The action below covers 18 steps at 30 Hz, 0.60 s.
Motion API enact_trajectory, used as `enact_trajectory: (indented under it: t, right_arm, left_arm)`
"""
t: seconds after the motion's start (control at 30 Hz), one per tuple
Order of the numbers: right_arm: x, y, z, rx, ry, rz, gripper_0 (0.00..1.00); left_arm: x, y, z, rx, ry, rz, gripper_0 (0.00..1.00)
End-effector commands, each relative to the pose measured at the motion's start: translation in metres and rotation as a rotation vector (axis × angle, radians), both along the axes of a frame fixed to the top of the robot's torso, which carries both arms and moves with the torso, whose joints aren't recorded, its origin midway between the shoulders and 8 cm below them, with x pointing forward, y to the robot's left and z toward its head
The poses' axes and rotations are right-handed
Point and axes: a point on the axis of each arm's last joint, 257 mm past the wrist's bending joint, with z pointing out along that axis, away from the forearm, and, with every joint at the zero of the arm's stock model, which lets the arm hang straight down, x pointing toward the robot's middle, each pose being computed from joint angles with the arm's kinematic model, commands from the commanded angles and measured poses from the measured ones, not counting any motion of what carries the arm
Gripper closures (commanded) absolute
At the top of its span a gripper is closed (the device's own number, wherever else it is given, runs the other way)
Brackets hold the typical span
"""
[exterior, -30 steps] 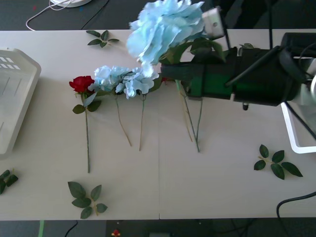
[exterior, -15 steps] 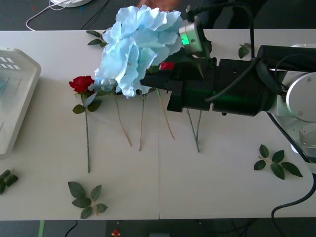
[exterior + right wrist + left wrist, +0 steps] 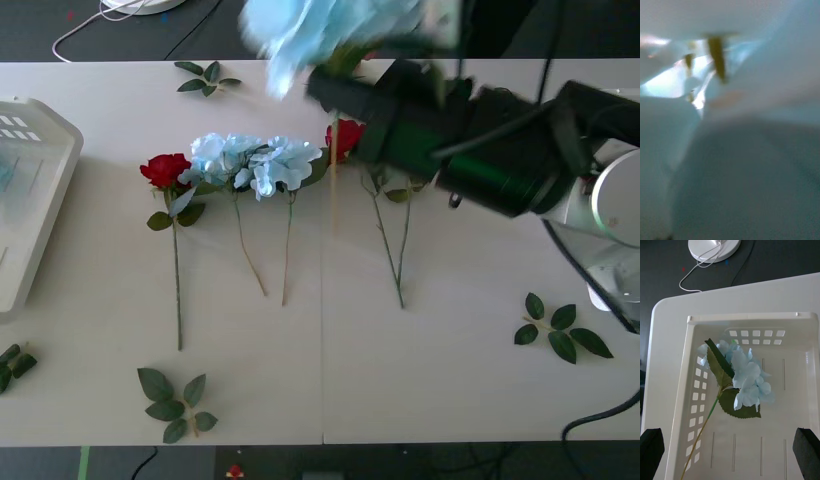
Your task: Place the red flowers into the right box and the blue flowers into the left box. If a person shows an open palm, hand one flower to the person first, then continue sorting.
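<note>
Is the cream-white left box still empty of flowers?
No. In the left wrist view, one blue flower lies inside the left box, stem pointing toward a corner.

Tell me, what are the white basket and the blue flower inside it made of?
The left box looks like matte moulded plastic: smooth cream walls with neat punched slots. The blue flower inside seems fake, probably fabric petals with stiff, saw-edged cloth or plastic leaves.

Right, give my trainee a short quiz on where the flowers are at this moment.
1. True or false: the left box is empty.
2. How many blue flowers lie on the table?
3. What holds the raised blue flower? A) a person's hand B) the right gripper C) a clamp stand

Key: 1 false, a boxed blue flower lies inside; 2 two; 3 B.
</note>
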Motion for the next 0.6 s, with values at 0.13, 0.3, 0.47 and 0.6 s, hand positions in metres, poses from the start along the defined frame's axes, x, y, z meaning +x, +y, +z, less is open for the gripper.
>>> enact_trajectory:
  t: [0.13,0.3,0.47,0.6]
  right_arm:
    - [0.05,-0.053,0.04,-0.022,-0.202,-0.242,1.0]
    - [0.1,-0.095,0.052,-0.027,-0.24,-0.387,1.0]
    - [0.149,-0.127,0.061,-0.028,-0.246,-0.504,1.0]
    - [0.185,-0.148,0.072,-0.025,-0.25,-0.585,1.0]
  left_arm:
    - [0.011,-0.012,0.022,0.001,-0.042,-0.022,0.0]
    - [0.011,-0.012,0.022,0.005,-0.04,-0.02,0.0]
    - [0.011,-0.012,0.022,0.005,-0.04,-0.02,0.0]
    - [0.011,-0.012,0.022,0.005,-0.04,-0.02,0.0]
